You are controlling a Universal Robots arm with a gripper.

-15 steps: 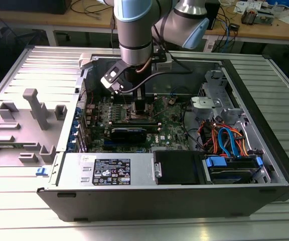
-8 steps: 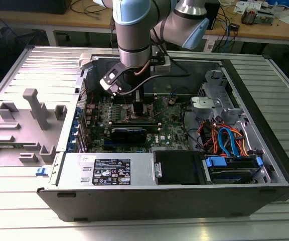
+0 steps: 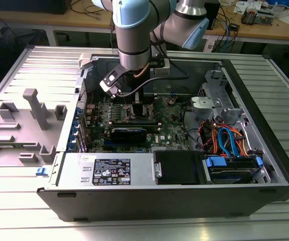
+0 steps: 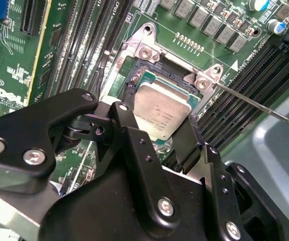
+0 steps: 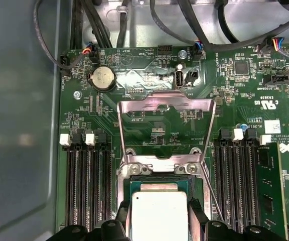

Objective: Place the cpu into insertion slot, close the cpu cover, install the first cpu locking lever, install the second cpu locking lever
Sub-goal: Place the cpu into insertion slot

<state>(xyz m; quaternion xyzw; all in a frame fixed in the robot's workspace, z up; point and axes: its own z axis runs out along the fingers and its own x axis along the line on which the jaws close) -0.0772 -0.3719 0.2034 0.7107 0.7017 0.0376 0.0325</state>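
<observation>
1. Step 1 is in hand. The cpu (image 5: 159,213) sits at the insertion slot (image 4: 136,76), square to its rim. I can't tell whether it is fully seated or a touch above.
2. The hand (image 4: 157,120) looks clenched on the cpu, with one black finger against each of two opposite edges. Both wrist views show this. In the exterior view the hand (image 3: 134,100) is low inside the open case, over the board.
3. The cpu cover (image 5: 194,104) is not closed. It is swung back on its hinge, away from the slot, with its cut-out over bare board.
4. Neither locking lever is installed. One locking lever (image 4: 260,103) stands free as a thin rod angling off the slot corner. I can't pick out the second.
5. My read on progress: placement nearly done, cover and both levers left.
6. Room is tight. Long black memory slots (image 5: 87,186) run close along both sides of the slot, just beside the fingers.
7. The free lever rod passes near one finger, so there is a snag risk.
8. The hinge side is open board. The cables (image 5: 159,20) and grey case wall (image 5: 19,125) are well apart from the slot.
</observation>
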